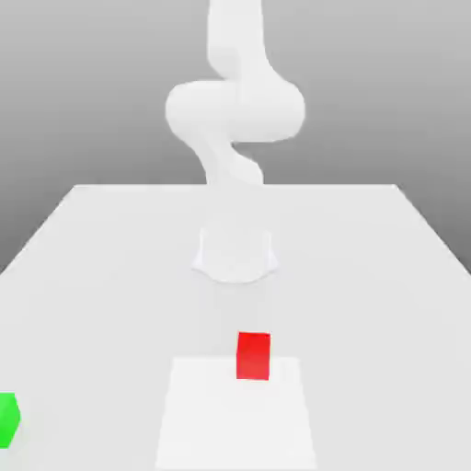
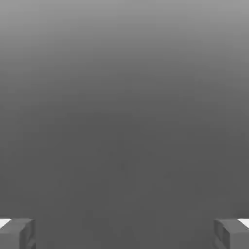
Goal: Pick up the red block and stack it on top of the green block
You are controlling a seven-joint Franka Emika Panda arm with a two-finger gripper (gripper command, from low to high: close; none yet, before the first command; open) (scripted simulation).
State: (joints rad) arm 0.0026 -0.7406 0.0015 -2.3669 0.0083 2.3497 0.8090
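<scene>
Gripper (image 2: pixel 124 233): fingers (image 2: pixel 17 233) spread wide apart, nothing between them; hand view shows only grey backdrop past fingertips, no block in sight. Exterior view, near to far: green block (image 1: pixel 7 420) on table (image 1: pixel 92 276) at near edge, cut off by exterior view's left border. Red block (image 1: pixel 254 356) rests on table near centre, on lighter square patch (image 1: pixel 235 419), well apart from green block. Behind it, arm base (image 1: pixel 235 256); white arm (image 1: pixel 235 110) rises above, out of frame.
</scene>
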